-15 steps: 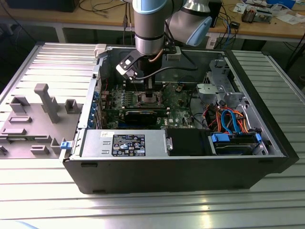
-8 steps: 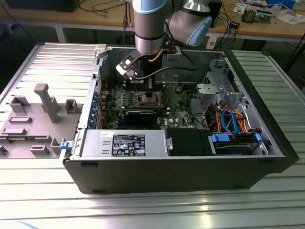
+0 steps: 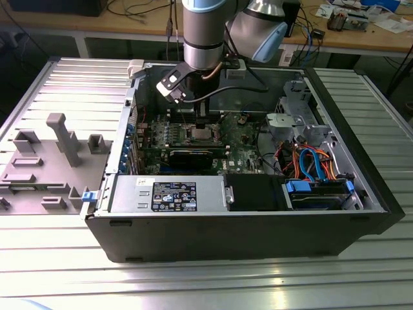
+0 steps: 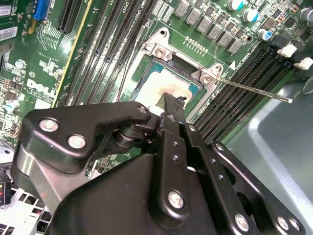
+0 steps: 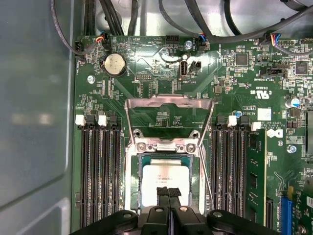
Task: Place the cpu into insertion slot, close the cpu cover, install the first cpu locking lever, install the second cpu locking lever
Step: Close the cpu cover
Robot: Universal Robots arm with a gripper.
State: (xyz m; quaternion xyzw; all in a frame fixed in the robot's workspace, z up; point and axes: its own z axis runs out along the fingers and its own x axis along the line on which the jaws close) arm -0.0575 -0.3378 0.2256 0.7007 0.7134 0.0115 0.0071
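The gripper [image 5: 168, 191] has its jaws pressed together with nothing between them, tips over the cpu [image 5: 165, 175], which lies flat in the socket [image 5: 133, 181]. Beyond it the cpu cover [image 5: 168, 100] stands swung open, a thin lever [image 4: 254, 88] jutting aside over the motherboard [image 5: 234, 83] inside the computer case [image 3: 245, 226].

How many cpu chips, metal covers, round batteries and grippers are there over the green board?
cpu: 1
cpu cover: 1
coin battery: 1
gripper: 1
Total: 4
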